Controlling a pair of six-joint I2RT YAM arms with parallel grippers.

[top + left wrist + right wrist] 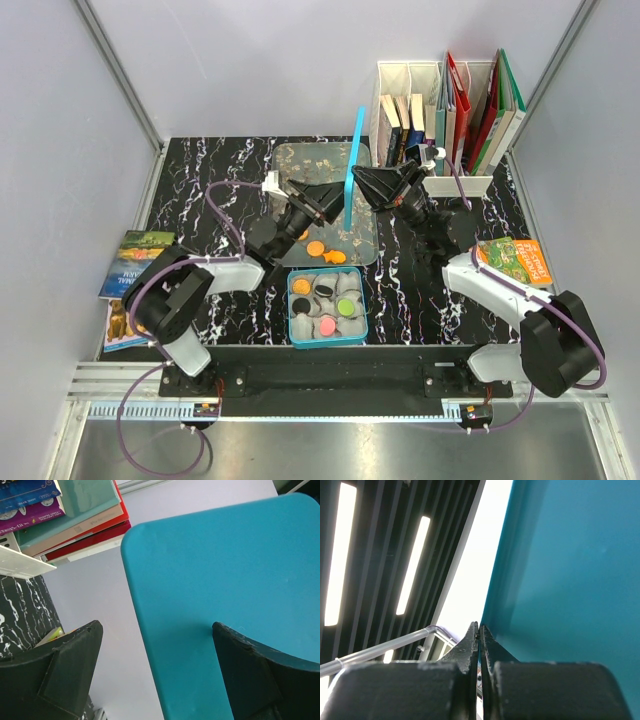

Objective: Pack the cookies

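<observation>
Off at the left edge lie a couple of magazines (135, 262), half off the black marble table (200, 160). The left gripper (335, 200) (156, 630) hangs over a clear tray (290, 160) with its fingers (70, 670) spread wide, gripping nothing. A few orange cookies (316, 247) sit loose at the near end of that tray. Just in front of it is a teal tin (328, 342) lined with grey paper cups (303, 325), where the green cookie (346, 306), pink cookie (326, 325) and a black cookie (301, 306) rest. Above the tray a teal lid (352, 165) (225, 565) (570, 580) stands upright on edge between the two claws. The right gripper (362, 180) (479, 630) has its jaws pressed together, apparently pinching the lid's rim. Further right stand a white file organizer (455, 185) full of books and folders, and nearer, some bright magazines beside the right arm.
</observation>
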